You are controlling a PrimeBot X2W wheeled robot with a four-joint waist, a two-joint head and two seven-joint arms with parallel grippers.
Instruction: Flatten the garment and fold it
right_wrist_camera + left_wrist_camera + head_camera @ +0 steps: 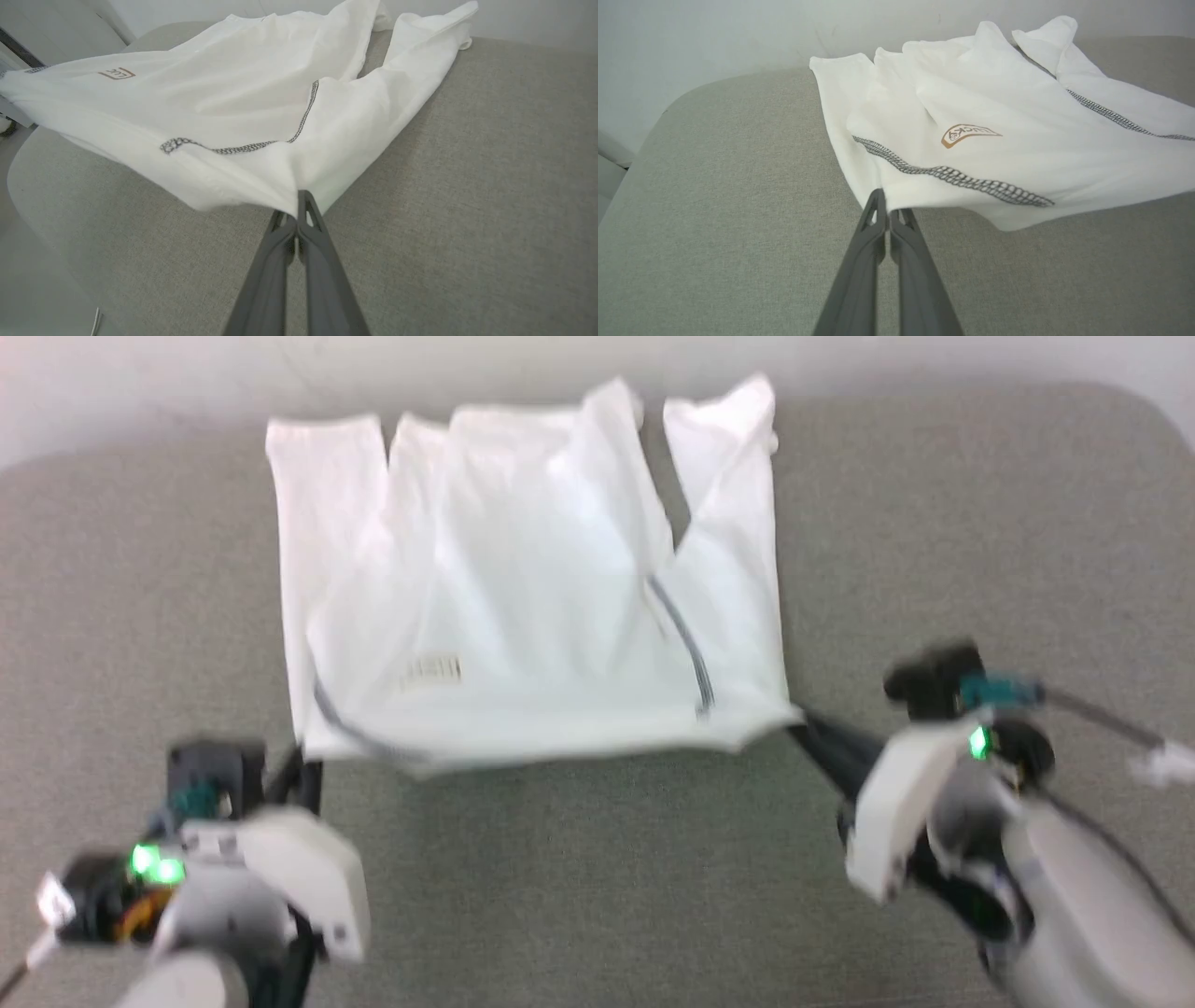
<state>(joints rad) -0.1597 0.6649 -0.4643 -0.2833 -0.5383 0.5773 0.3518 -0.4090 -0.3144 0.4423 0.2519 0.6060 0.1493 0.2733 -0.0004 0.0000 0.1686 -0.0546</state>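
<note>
The garment [523, 588] is a white thin long-sleeved shirt with grey stitched shoulder seams and a small brown logo, lying on a grey padded table [597, 877] with its sleeves folded toward the far side. My left gripper [303, 761] is shut on its near left corner, seen closely in the left wrist view where the left gripper [885, 203] pinches the garment [994, 140] beside a seam. My right gripper [803, 723] is shut on the near right corner; the right wrist view shows the right gripper [301, 200] clamping the garment [233, 107]. The near edge hangs lifted off the table.
The grey table [714, 210] runs wide on both sides of the shirt and toward me. A pale wall [187, 383] stands behind its far rounded edge. The table's rounded left edge and floor beyond show in the right wrist view at the table edge [28, 196].
</note>
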